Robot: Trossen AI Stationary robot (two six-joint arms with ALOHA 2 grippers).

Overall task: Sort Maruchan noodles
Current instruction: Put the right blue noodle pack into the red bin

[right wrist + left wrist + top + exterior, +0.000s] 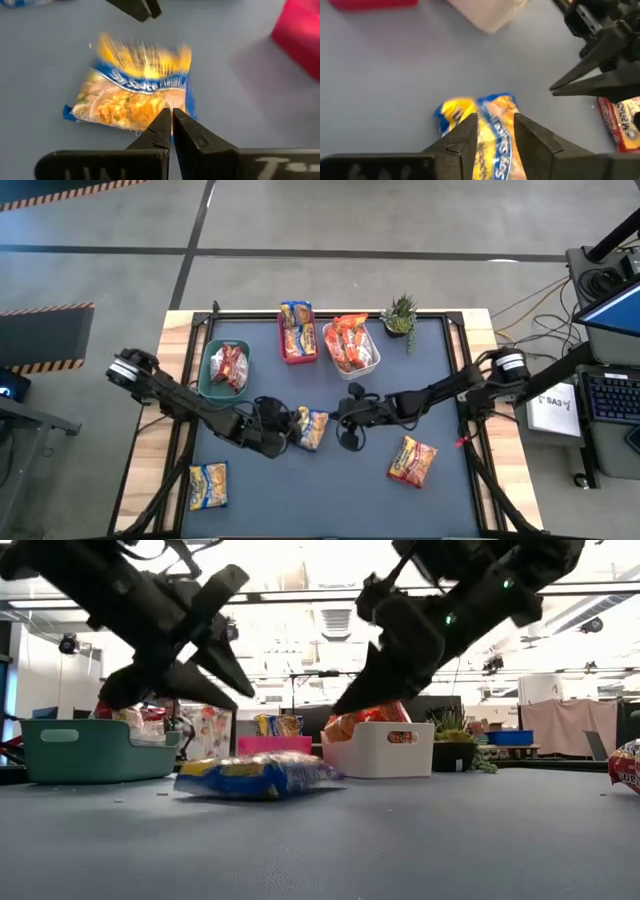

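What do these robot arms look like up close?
Both arms are dark and jointed, with a white band near each shoulder. The left tool and right tool each end in two black, wedge-shaped pointed fingers. Small green lights glow on one arm in the low view.

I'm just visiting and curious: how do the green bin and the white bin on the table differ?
The green bin stands at the left end of the row and holds dark red packets; the white bin stands at the right end, beside a potted plant, and holds orange packets. In the low view the green bin looks wider and lower, the white one more compact. Both are open-topped and sit along the mat's far edge.
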